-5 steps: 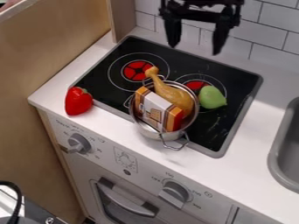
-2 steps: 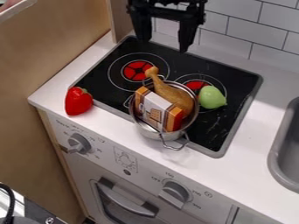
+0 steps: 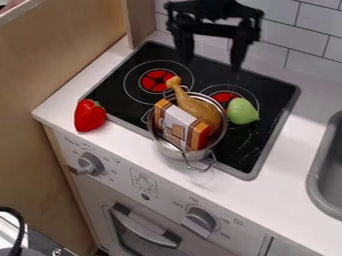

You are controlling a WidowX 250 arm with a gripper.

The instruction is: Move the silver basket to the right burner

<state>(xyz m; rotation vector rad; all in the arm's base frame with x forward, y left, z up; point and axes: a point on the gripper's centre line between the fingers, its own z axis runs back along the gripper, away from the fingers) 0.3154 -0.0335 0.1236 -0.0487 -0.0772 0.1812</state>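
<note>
The black gripper hangs open above the back edge of the stove, apart from the basket. Below it, the silver basket stands at the stove's front edge, partly over the white counter, with wire handles at its front and back. Inside it lie a toy drumstick and an orange and white box. The right burner is behind the basket, partly hidden by it and by a green pear at the burner's right side.
On the stove's back left is the other burner. A red pepper lies on the counter at the left front. The grey sink is at the right, a tiled wall behind, and a wooden panel on the left.
The gripper first shifted left, then came back partway to the right and slightly lower. The basket, its contents, the pear and the pepper have stayed put.
</note>
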